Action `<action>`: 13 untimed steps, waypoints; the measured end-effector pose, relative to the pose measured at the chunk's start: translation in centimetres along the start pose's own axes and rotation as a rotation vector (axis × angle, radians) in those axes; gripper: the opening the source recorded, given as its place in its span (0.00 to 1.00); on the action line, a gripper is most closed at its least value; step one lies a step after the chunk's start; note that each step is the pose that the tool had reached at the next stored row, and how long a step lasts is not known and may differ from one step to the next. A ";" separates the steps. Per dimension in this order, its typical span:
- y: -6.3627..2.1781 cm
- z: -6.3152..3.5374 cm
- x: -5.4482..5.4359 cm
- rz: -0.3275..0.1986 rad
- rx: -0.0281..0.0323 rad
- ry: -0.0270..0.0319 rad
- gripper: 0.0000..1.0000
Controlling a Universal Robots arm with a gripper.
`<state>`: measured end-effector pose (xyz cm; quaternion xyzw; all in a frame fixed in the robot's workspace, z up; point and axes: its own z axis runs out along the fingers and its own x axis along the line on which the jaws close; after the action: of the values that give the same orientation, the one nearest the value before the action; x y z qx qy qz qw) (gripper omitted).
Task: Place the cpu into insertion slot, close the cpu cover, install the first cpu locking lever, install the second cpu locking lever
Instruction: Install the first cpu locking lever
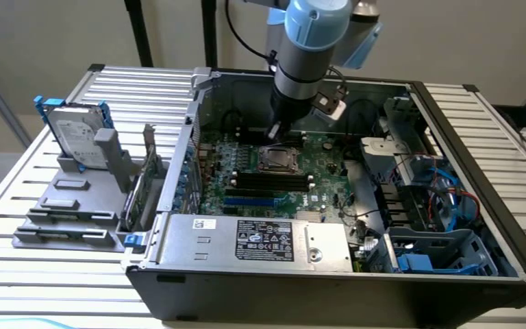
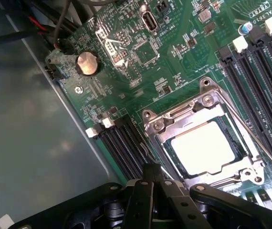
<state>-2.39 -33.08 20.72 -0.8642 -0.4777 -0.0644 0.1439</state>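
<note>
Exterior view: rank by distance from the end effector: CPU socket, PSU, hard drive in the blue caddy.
1. Silvery square CPU socket on the green board, just under the end effector.
2. Grey metal power supply with black label, at the case's front edge.
3. Silver hard drive in blue caddy, outside the case, exterior view's left.

A worktop (image 1: 53, 271) of pale metal slats is seen carrying everything; an open black computer case (image 1: 336, 295) is laid on its side across the middle, its interior turned upward; toward the exterior view's left, just beside the case, a grey plastic rack (image 1: 71, 212) is set directly on the slats; a silvery hard drive (image 1: 73, 140) in a blue frame is held upright in it.
</note>
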 end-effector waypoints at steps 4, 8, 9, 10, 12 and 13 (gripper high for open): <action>0.34 0.15 0.1 -0.008 0.0007 -0.0008 0.11; 0.64 0.30 0.2 -0.018 0.0011 -0.0018 0.11; 0.72 0.34 0.2 -0.021 0.0013 -0.0019 0.11; 0.81 0.37 0.2 -0.024 0.0015 -0.0020 0.11; 0.94 0.43 0.2 -0.031 0.0019 -0.0022 0.11; 0.97 0.41 0.2 -0.034 0.0025 -0.0025 0.11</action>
<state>-1.49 -33.30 20.19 -0.8558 -0.4927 -0.0651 0.1433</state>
